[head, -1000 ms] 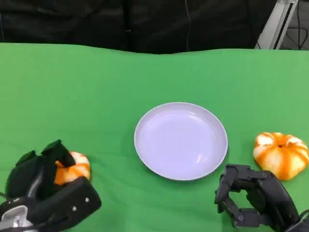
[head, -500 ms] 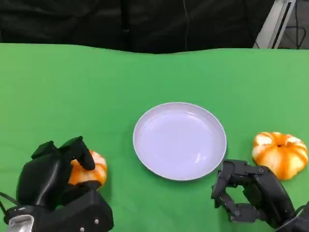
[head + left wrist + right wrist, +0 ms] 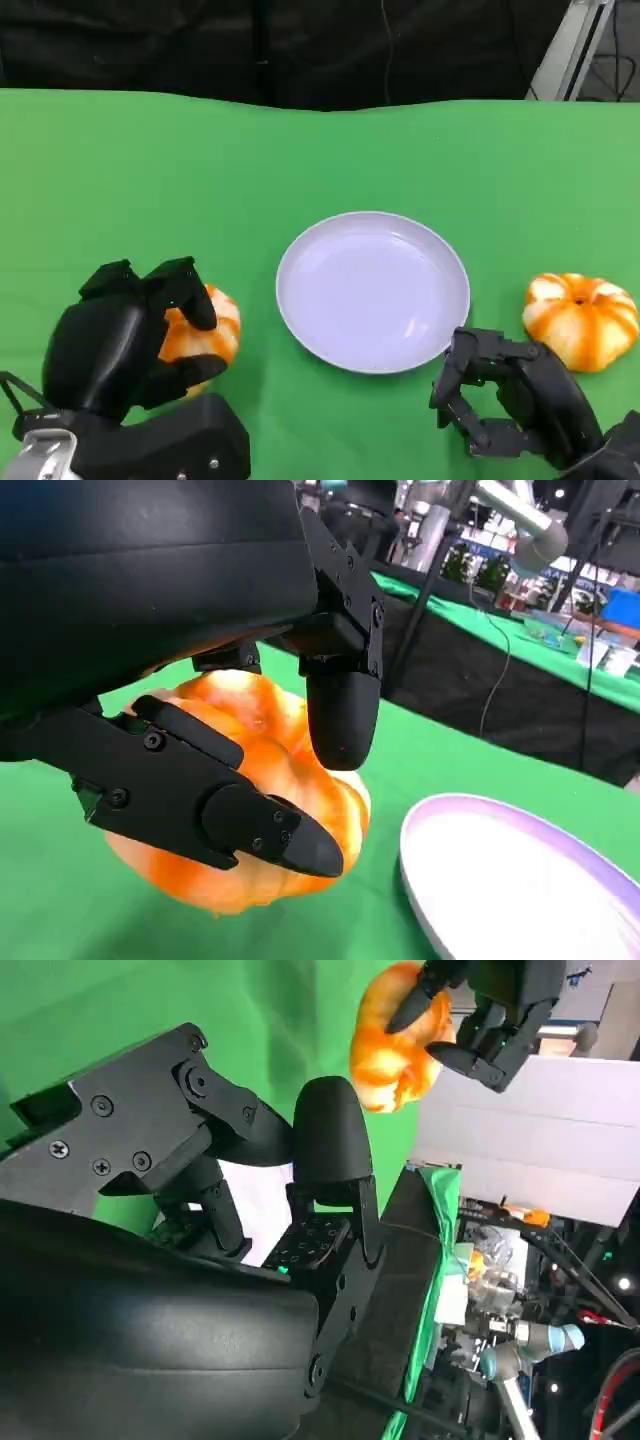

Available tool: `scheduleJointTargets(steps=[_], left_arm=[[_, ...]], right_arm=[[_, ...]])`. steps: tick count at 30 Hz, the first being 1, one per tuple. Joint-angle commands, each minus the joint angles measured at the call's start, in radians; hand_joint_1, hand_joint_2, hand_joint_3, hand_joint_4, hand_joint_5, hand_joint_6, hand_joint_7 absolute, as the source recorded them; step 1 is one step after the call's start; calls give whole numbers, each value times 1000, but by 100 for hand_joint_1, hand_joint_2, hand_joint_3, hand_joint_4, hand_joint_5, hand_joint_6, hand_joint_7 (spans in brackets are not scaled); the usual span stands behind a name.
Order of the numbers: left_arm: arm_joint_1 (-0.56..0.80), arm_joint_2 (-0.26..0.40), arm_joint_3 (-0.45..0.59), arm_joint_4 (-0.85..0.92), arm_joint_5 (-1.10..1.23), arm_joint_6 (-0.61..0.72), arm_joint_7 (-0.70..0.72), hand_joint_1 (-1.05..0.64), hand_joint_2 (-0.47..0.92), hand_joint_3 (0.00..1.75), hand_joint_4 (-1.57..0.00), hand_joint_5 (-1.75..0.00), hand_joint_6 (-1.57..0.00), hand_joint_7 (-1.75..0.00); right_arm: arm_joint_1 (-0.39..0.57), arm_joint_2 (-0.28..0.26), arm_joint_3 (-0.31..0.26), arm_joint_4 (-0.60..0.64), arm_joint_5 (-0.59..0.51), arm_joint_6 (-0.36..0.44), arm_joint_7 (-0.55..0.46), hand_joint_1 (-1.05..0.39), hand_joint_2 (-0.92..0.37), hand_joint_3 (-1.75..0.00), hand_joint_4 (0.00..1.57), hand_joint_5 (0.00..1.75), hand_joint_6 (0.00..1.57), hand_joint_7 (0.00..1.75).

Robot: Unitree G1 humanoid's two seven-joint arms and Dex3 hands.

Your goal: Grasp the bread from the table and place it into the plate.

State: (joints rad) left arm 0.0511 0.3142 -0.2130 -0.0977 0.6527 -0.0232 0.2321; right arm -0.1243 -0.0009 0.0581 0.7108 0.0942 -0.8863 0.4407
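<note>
since a second ago the left hand (image 3: 130, 345) has carried its bread (image 3: 200, 335) closer to the plate (image 3: 372, 290), while the right hand (image 3: 505, 400) has barely shifted. in the head view the bread sits wrapped in the left hand's fingers (image 3: 180, 290), which close over it from above and below; the plate lies off the fingertip side, across a short strip of green surface (image 3: 150, 180), so this hand is the one placed to deliver. the right hand rests near the plate's near edge, fingers curled in on nothing, with a second bread (image 3: 582, 320) just beyond them on the surface, untouched. in the left wrist view the fingers (image 3: 220, 800) clamp the bread (image 3: 270, 780) from both sides, and it looks lifted off the cloth, though i cannot be sure; the plate's rim (image 3: 480, 820) shows ahead of the fingertips. in the right wrist view the right hand's fingers (image 3: 330, 1150) are bent inward and empty, and across the surface the left hand (image 3: 490, 1010) holds its bread (image 3: 390, 1050).
</note>
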Motion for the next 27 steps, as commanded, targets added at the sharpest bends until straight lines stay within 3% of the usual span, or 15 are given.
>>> scheduleJointTargets(steps=[1,9,27], left_arm=[[-16,1,13,-29,9,4,-20,-8,81,1,-66,-175,-46,-175],[-15,-4,17,-30,13,3,-26,-8,81,1,-66,-175,-46,-175],[-167,-104,-60,10,6,-32,-74,-8,79,0,-65,-175,-45,-175]], right_arm=[[-22,-4,-9,32,17,-34,10,-13,-53,-111,79,161,83,132],[-28,-3,-11,48,19,-46,13,-13,-53,-112,79,161,83,132],[-13,-8,-13,25,20,-30,16,-11,-53,-111,80,158,84,130]])
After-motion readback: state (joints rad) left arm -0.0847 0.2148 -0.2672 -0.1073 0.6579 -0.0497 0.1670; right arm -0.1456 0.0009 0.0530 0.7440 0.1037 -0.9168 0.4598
